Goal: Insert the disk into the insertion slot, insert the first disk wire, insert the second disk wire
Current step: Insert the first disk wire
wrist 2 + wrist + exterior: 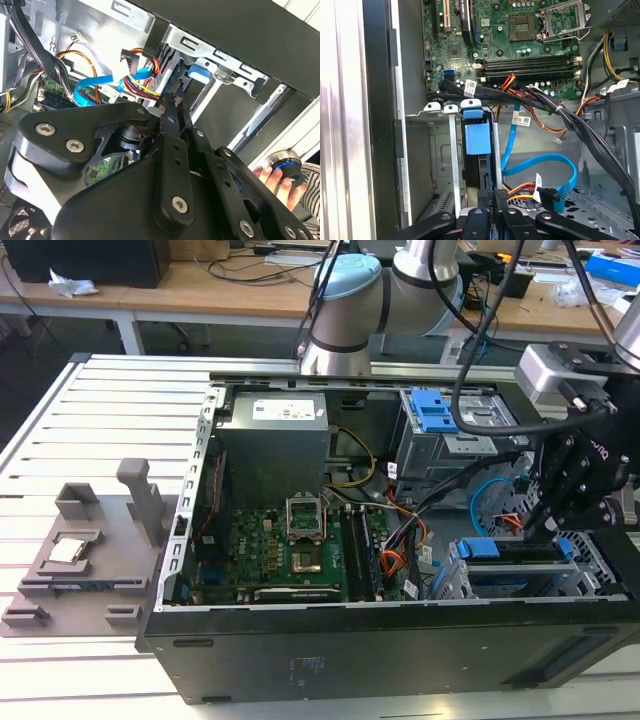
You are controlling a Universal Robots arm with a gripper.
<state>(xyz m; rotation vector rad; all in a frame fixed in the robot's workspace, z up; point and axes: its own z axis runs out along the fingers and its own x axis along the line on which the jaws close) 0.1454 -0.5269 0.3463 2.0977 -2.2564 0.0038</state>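
Gripper (pixel 494 196) clamped on first disk wire (pixel 522 189) conn. @ disk (pixel 477 137) rear.

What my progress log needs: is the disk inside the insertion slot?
Yes, in the first wrist view the disk stands between the silver rails of the insertion slot.

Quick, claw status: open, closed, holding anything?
Claw: closed, apparently gripping the first disk wire at its connector end.

i see the green motherboard (pixel 262 558) beside a power supply (pixel 275 435) in the open case (pixel 350 650); a grey fixture (pixel 88 552) rests on the table (pixel 100 410).
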